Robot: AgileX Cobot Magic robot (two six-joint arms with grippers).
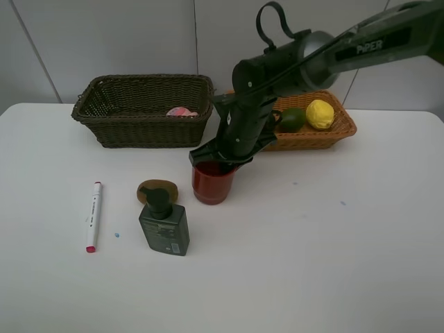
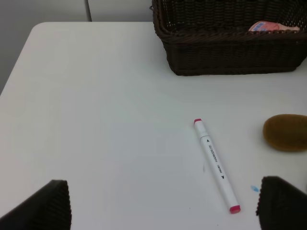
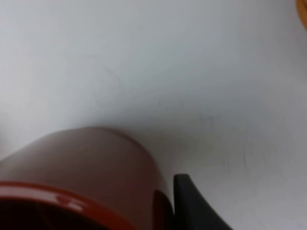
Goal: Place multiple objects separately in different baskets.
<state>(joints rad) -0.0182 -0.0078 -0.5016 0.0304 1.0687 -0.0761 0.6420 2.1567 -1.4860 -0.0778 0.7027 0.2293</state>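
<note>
Overhead camera first: the right tool point(image 1: 216, 164) reaches across the middle and is clamped on the rim of the red cup point(image 1: 211, 186), which stands upright on the white table point(image 1: 312, 263). Near the tool on its left lies the kiwi point(image 1: 157, 190), with the head of the dark green pump bottle point(image 1: 164, 225) overlapping it in this view. The marker point(image 1: 93, 216) lies farther out the same way, well apart from the tool. Behind the tool to the left sits the dark basket point(image 1: 118, 128) with the pink bottle point(image 1: 182, 112) inside. Behind it to the right, the arm partly covers the orange basket point(image 1: 326, 137), which holds the avocado point(image 1: 293, 119) and the lemon point(image 1: 320, 114) side by side.

Left wrist camera: the left tool point(image 2: 165, 191) is spread wide and holds nothing — only bare table lies between its dark fingers point(image 2: 53, 206). The marker lies just ahead of the tool, nearer one finger, and the kiwi sits beside that same finger. The dark basket with the pink bottle is well ahead.

Right wrist camera: a blurred close-up of the red cup's rim and wall. One black finger point(image 3: 192, 206) is pressed against the outside of the wall — the other finger is hidden.
</note>
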